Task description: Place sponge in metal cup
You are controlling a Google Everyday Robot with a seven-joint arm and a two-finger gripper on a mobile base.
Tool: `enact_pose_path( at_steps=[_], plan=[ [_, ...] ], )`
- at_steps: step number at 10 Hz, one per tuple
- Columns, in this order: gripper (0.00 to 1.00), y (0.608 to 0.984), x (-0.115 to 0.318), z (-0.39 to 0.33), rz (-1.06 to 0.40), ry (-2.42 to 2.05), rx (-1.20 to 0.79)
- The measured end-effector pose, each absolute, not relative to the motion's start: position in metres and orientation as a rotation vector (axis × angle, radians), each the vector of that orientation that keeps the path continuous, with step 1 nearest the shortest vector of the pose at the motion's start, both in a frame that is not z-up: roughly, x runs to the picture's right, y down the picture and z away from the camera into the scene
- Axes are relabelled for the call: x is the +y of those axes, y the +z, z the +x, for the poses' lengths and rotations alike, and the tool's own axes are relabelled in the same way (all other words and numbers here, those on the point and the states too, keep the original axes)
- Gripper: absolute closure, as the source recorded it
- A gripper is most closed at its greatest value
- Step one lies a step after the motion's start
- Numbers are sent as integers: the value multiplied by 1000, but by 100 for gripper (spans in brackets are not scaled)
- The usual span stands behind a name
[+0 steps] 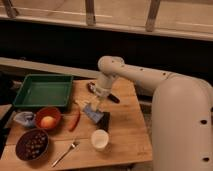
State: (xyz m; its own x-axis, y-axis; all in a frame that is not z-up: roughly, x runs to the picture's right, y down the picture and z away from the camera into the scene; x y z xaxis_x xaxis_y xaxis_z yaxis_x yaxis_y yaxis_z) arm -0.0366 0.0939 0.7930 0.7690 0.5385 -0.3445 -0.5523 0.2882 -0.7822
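Camera view: gripper (95,106) hangs mid-bench (125,135), jaws opening above sponge (91,113) just left of metal cup (104,120). White cup (100,139) near front edge; open bench to the right.

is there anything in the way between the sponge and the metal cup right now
Nothing visible stands in the way. The gripper hangs over the middle of the table with the sponge below it, and the metal cup stands right beside and just below the sponge, with no object between them.
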Motion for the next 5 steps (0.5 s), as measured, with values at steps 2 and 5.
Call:
enact_pose_path(
  at_steps=[2, 5],
  plan=[
    [35, 803, 97, -39, -1057, 727, 36],
    [24, 811, 94, -33, -1049, 746, 54]
  ],
)
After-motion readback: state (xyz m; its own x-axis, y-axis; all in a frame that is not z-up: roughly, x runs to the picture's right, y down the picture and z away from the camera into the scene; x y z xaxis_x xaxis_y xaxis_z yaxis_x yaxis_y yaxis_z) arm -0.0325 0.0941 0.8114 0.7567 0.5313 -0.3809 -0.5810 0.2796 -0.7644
